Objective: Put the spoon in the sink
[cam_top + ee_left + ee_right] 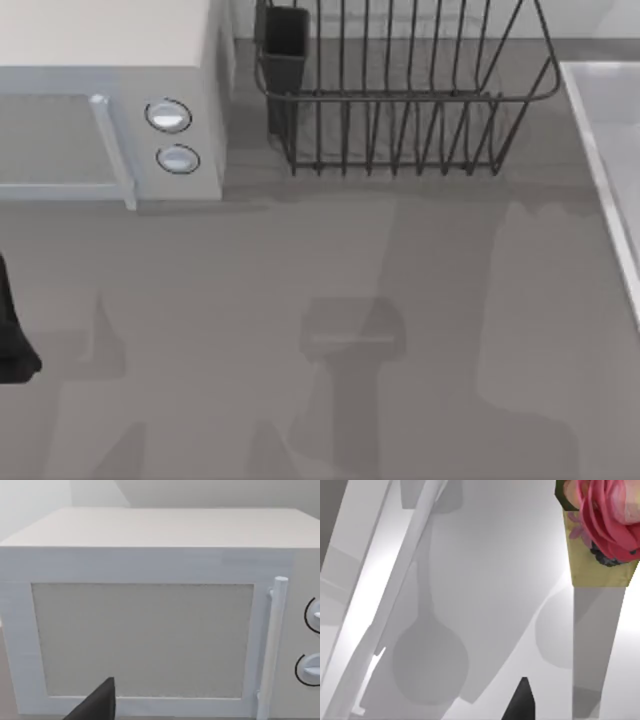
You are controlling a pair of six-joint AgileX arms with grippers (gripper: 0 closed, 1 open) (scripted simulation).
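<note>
Left arm (12,330) sits at the top view's left edge, facing the microwave (110,100); its gripper's state cannot be told. Sink (610,150) occupies the right edge, beside the dish rack (400,90) on the bench (300,300). Right wrist view shows the pale sink (495,580) surface and a finger (520,702); gripper state cannot be told.

Of the AgileX body, a matte black, rounded bulk of the left arm (12,335) shows at the table's left edge, a plain black wedge-shaped fingertip (97,703) in the left wrist view, and a narrow black pointed fingertip (521,701) in the right wrist view.
</note>
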